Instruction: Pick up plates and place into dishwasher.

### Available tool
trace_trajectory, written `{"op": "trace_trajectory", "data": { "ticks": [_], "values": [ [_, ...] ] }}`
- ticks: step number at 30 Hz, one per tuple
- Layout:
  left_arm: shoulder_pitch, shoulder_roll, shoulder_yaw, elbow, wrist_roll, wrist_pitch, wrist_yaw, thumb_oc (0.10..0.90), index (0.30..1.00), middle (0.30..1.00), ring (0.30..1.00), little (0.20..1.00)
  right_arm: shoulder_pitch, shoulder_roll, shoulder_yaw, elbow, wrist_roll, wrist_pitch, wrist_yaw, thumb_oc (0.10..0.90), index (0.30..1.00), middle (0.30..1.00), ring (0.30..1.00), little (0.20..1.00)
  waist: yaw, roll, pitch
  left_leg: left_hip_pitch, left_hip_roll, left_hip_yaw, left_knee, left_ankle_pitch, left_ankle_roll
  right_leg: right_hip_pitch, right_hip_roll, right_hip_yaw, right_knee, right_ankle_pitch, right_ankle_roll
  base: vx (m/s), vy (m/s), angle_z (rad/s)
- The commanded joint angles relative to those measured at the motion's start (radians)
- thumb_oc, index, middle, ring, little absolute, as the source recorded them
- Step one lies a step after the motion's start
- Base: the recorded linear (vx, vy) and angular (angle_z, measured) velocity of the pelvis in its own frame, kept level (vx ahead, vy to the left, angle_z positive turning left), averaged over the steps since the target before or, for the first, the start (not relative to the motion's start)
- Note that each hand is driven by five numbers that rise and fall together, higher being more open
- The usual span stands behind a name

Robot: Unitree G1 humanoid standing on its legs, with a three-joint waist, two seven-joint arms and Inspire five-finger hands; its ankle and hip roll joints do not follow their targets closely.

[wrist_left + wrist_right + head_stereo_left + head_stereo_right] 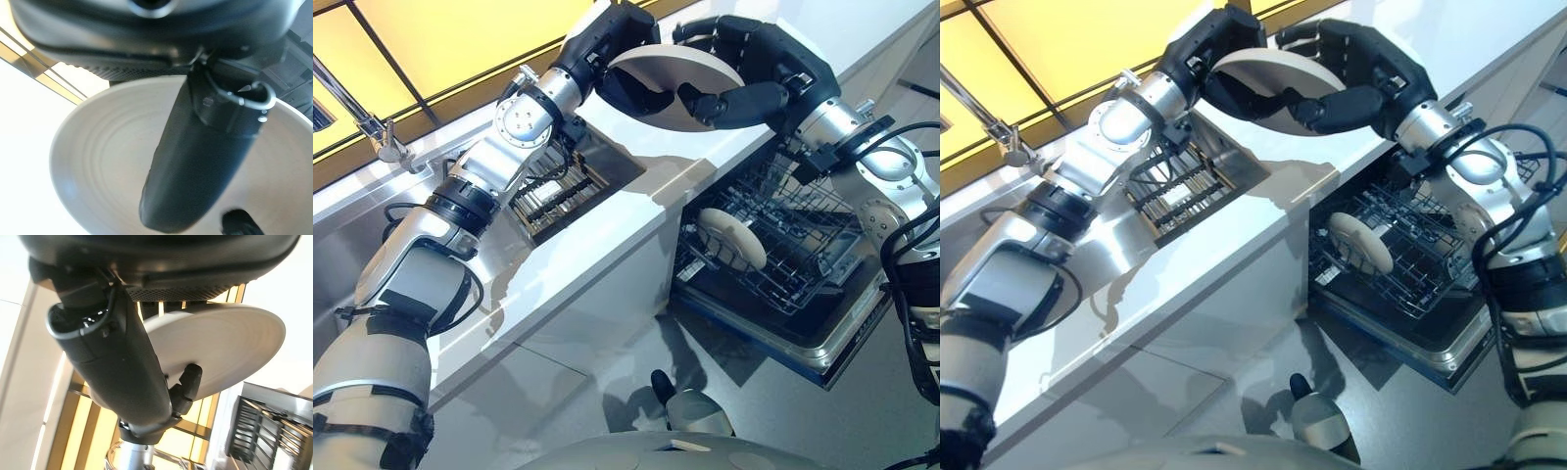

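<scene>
Plate hangs in the air over the white counter, held by both hands. Left hand curls round its left edge with the thumb across its face. Right hand grips the right edge, thumb underneath. It lies nearly flat, tilted a little. Another plate stands in the dishwasher rack on the right.

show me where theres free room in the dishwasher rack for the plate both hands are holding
Free: the rack stretch right of the standing plate, toward the far wall. Crowded: the rack's left end, where that plate stands. The held plate sits between left hand and right hand.
</scene>
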Motion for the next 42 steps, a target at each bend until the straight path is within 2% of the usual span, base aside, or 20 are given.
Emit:
{"op": "trace_trajectory", "data": {
  "ticks": [1, 13, 14, 15, 16, 21, 30, 32, 38, 42],
  "values": [
    [-0.041, 0.018, 0.065, 0.019, -0.050, -0.121, 0.058, 0.100, 0.300, 0.300, 0.300, 0.200, -0.092, 0.051, -0.013, 0.044, 0.013, -0.067, 0.011, 0.100, 0.300, 0.300, 0.300, 0.200, 0.006, -0.050, -0.194, -0.062, -0.001, -0.012, 0.006, 0.034, 0.038, 0.061, 0.001, -0.013, 0.006, -0.051, 0.057, 0.00, 0.000, 0.00],
    [-0.052, 0.026, 0.061, 0.018, -0.027, -0.108, 0.064, 0.100, 0.300, 0.300, 0.300, 0.200, -0.088, 0.043, -0.023, 0.055, -0.034, -0.057, -0.009, 0.100, 0.300, 0.300, 0.300, 0.200, 0.006, -0.046, -0.194, -0.060, -0.003, -0.014, 0.006, 0.032, 0.039, 0.065, -0.002, -0.012, 0.006, -0.054, 0.059, 0.00, 0.000, 0.00],
    [-0.055, 0.031, 0.060, 0.016, -0.019, -0.098, 0.068, 0.608, 0.735, 0.735, 0.735, 0.708, -0.086, 0.041, -0.024, 0.055, -0.047, -0.054, -0.014, 0.100, 0.300, 0.300, 0.300, 0.200, 0.007, -0.046, -0.194, -0.061, -0.004, -0.014, 0.006, 0.032, 0.039, 0.065, -0.002, -0.011, 0.006, -0.054, 0.059, 0.00, 0.000, 0.00],
    [-0.055, 0.031, 0.060, 0.016, -0.019, -0.098, 0.068, 0.608, 0.735, 0.735, 0.735, 0.708, -0.086, 0.041, -0.024, 0.055, -0.047, -0.054, -0.014, 0.100, 0.300, 0.300, 0.300, 0.200, 0.007, -0.046, -0.194, -0.061, -0.004, -0.014, 0.006, 0.032, 0.039, 0.065, -0.002, -0.011, 0.006, -0.054, 0.059, 0.00, 0.000, 0.00],
    [-0.060, 0.042, 0.056, 0.013, -0.008, -0.081, 0.069, 0.800, 0.900, 0.900, 0.900, 0.900, -0.082, 0.032, -0.028, 0.059, -0.062, -0.055, -0.018, 0.100, 0.300, 0.300, 0.300, 0.200, 0.008, -0.045, -0.193, -0.062, -0.005, -0.014, 0.006, 0.032, 0.040, 0.064, -0.002, -0.012, 0.005, -0.052, 0.060, 0.00, 0.000, 0.00],
    [-0.050, 0.110, 0.069, 0.007, -0.030, -0.060, 0.041, 0.800, 0.900, 0.900, 0.900, 0.900, -0.045, -0.018, -0.070, 0.081, -0.096, -0.070, -0.040, 0.100, 0.300, 0.300, 0.300, 0.200, 0.013, -0.042, -0.190, -0.064, -0.006, -0.019, 0.006, 0.032, 0.039, 0.062, -0.003, -0.014, 0.005, -0.051, 0.063, 0.00, 0.000, 0.00],
    [0.040, 0.244, 0.173, -0.046, -0.123, -0.025, -0.030, 0.800, 0.900, 0.900, 0.900, 0.900, 0.084, -0.123, -0.211, 0.108, -0.133, -0.092, -0.053, 0.100, 0.300, 0.300, 0.300, 0.200, 0.028, -0.038, -0.180, -0.070, -0.007, -0.037, 0.006, 0.034, 0.035, 0.062, -0.005, -0.027, 0.004, -0.052, 0.064, 0.00, 0.001, 0.01],
    [0.063, 0.273, 0.195, -0.039, -0.166, -0.006, -0.078, 0.800, 0.900, 0.900, 0.900, 0.900, 0.106, -0.151, -0.234, 0.129, -0.147, -0.097, -0.060, 0.100, 0.300, 0.300, 0.300, 0.200, 0.035, -0.038, -0.177, -0.073, -0.010, -0.047, 0.006, 0.035, 0.035, 0.061, -0.006, -0.031, 0.004, -0.052, 0.064, -0.01, -0.001, 0.06],
    [0.092, 0.292, 0.220, -0.041, -0.247, 0.002, -0.126, 0.800, 0.900, 0.900, 0.900, 0.900, 0.123, -0.171, -0.248, 0.145, -0.173, -0.104, -0.076, 0.100, 0.300, 0.300, 0.300, 0.200, 0.040, -0.037, -0.176, -0.075, -0.011, -0.053, 0.006, 0.036, 0.034, 0.060, -0.006, -0.034, 0.004, -0.052, 0.065, 0.00, 0.000, 0.02],
    [0.146, 0.322, 0.269, -0.033, -0.217, -0.014, -0.109, 0.800, 0.900, 0.900, 0.900, 0.900, 0.168, -0.215, -0.295, 0.167, -0.254, -0.149, -0.171, 0.100, 0.300, 0.300, 0.300, 0.200, 0.043, -0.037, -0.171, -0.076, -0.012, -0.060, 0.006, 0.035, 0.035, 0.061, -0.005, -0.035, 0.005, -0.054, 0.063, 0.00, 0.000, 0.00]
  ]
}}
